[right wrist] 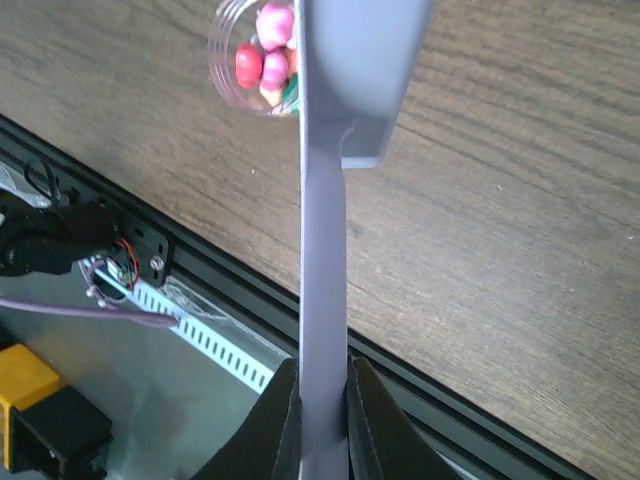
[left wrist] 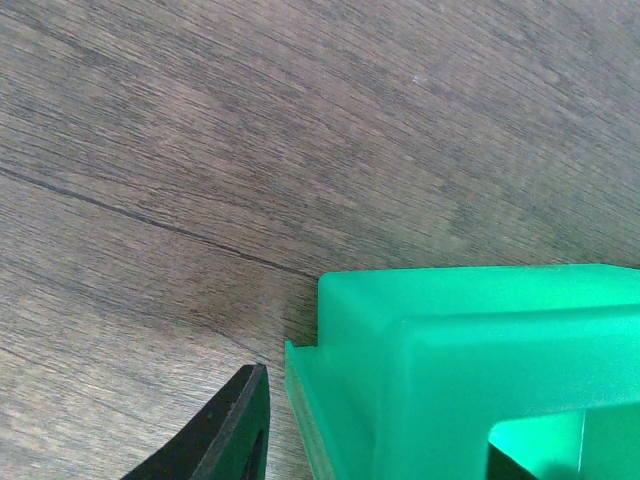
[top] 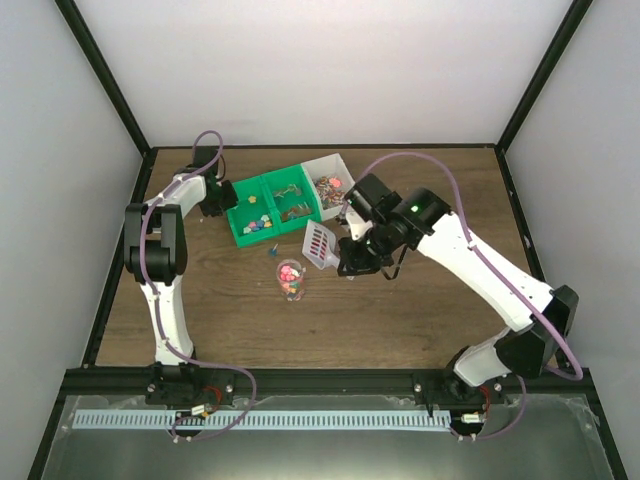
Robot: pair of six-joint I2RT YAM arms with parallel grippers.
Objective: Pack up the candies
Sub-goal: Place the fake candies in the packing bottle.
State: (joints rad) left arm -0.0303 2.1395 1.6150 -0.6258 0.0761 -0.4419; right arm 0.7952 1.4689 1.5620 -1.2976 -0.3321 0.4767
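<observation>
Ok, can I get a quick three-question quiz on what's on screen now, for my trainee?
1. Which claw sits at the end of the green bin?
2. True or false: the right claw is shut on the handle of the scoop.
3. Where is the clear cup of candies? A) inside the green bin; B) on the table, apart from the bins; C) held by a claw.
Key: 1 the left claw; 2 true; 3 B.

A wooden table [top: 400,320] sits enclosed by plain white walls [top: 320,70] and black posts [top: 102,70].
</observation>
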